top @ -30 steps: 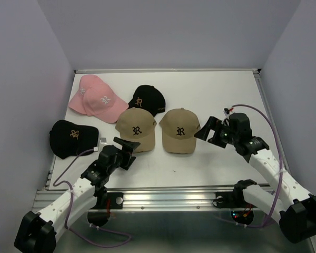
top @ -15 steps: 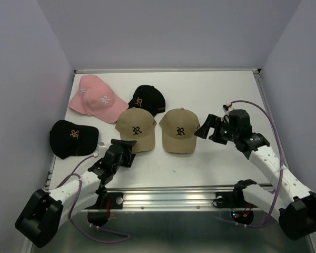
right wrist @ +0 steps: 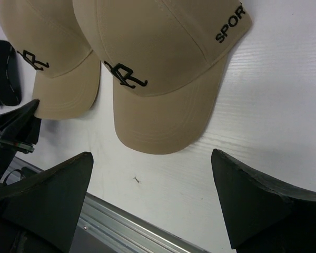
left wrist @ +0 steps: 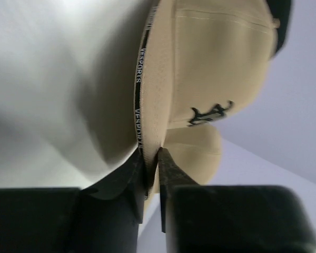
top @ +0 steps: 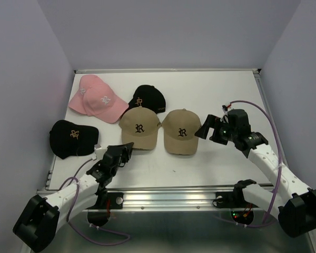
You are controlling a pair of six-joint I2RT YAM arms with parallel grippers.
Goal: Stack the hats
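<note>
Two tan hats lie side by side mid-table: the left one (top: 140,128) and the right one (top: 181,130). My left gripper (top: 125,153) is shut on the front edge of the left tan hat's brim (left wrist: 158,79); in the left wrist view the jaws pinch that thin edge. The right tan hat (left wrist: 197,153) shows behind it. Two pink hats (top: 95,97) overlap at the back left. One black hat (top: 147,97) lies behind the tan pair, another (top: 72,137) at the left edge. My right gripper (right wrist: 152,158) hovers open just right of the right tan hat (right wrist: 158,58), holding nothing.
Purple walls close in the white table (top: 226,95) on three sides. A metal rail (top: 174,195) runs along the near edge. A small dark speck (right wrist: 137,181) lies on the table in front of the right tan hat's brim.
My left gripper reached forward to the left tan hat's brim and closed on it; that hat shifted slightly right. The right gripper barely moved and stayed open.
</note>
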